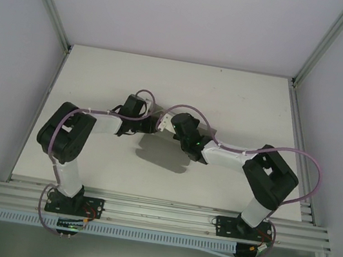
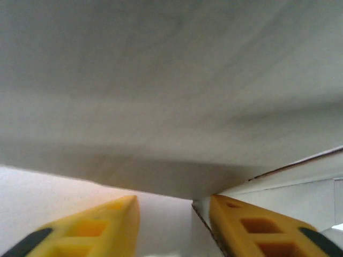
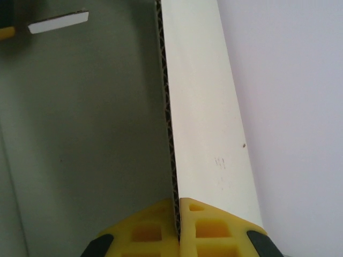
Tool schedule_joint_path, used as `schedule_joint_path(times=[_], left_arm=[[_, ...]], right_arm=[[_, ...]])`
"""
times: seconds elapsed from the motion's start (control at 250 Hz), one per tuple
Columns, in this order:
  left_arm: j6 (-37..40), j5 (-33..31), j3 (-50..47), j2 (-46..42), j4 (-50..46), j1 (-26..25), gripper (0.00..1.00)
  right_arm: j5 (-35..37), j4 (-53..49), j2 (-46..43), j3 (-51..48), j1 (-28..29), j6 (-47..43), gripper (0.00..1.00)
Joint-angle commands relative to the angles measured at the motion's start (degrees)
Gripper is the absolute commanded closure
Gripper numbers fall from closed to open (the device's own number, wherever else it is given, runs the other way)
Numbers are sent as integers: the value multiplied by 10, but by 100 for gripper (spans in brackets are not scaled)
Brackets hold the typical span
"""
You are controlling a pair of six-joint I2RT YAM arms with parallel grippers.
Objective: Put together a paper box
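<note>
From above, the two arm bases (image 1: 74, 204) stand nearest, bolted to the rail at the near edge of the table (image 1: 101, 78). Both arms reach in toward the middle, where the left gripper (image 1: 150, 125) and the right gripper (image 1: 175, 128) meet at the paper box (image 1: 207, 131). The box is a grey folded shape held between them. One of its grey panels shows on the near side, so I judge it is resting on the table.

At the left wrist, the yellow fingers (image 2: 107, 225) sit closest to the lens and stand apart, so this gripper (image 2: 171, 227) is open. A thin board edge lies against the inner face of the right-hand finger. A broad grey panel of the box (image 2: 171, 96) hangs just over the fingers.

At the right wrist, the yellow fingers (image 3: 214, 230) are pressed together on a corrugated edge of the box (image 3: 203, 107). That gripper (image 3: 177, 230) clamps the board, with a cream face on its right and a grey face on its left.

The risk is that a single pinch on one thin edge seems to be all that steadies the box. If the left fingers push or close off-line, the box could pivot or slip out. The panel between the left fingers could also buckle or fold the wrong way.
</note>
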Motion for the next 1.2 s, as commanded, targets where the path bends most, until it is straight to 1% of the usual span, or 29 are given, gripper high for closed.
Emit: schedule_joint_path(times=[0.0,0.06,0.12,0.148,0.24,0.348,0.376,0.472,0.568,0.596,0.687,0.715,0.787,0.947,1.003,1.099,1.195], left_arm=[[-22,-12,-24,-32,-39,-1,53],[-28,2,-29,-48,-42,-1,49],[-35,19,-32,-55,-52,-1,48],[-40,29,-35,-76,-55,-1,48],[-52,69,-53,-103,-49,-1,40],[-61,95,-72,-115,-53,-2,37],[-61,102,-72,-111,-59,-3,38],[-62,100,-82,-98,-79,-4,50],[-67,100,-93,-86,-67,-5,67],[-66,103,-92,-81,-65,-5,69],[-67,107,-80,-62,-58,-6,72],[-67,106,-76,-55,-56,-5,74],[-69,108,-70,-34,-52,-5,77],[-72,102,-76,-29,-40,-6,77],[-74,96,-79,-32,-37,-5,78],[-79,93,-81,-31,-34,-5,78],[-82,103,-81,-27,-23,-6,79]], right_arm=[[11,20,6,-12,-2,-14,100],[15,26,5,-13,-3,-19,100],[24,33,7,-13,-2,-26,100],[29,39,8,-13,-2,-29,100],[44,53,12,-11,-4,-42,100],[44,63,13,-6,-10,-47,100],[44,68,13,-4,-12,-47,100],[46,76,14,2,-17,-49,100],[43,91,18,1,-18,-63,100],[43,93,20,2,-17,-65,100],[33,92,25,4,-15,-66,100],[27,92,25,2,-14,-65,100],[6,84,21,-7,-10,-61,100],[-24,78,20,-43,3,-54,100],[-14,110,21,-68,13,-58,100],[17,198,20,-117,33,-79,100],[54,211,24,-137,49,-88,100]])
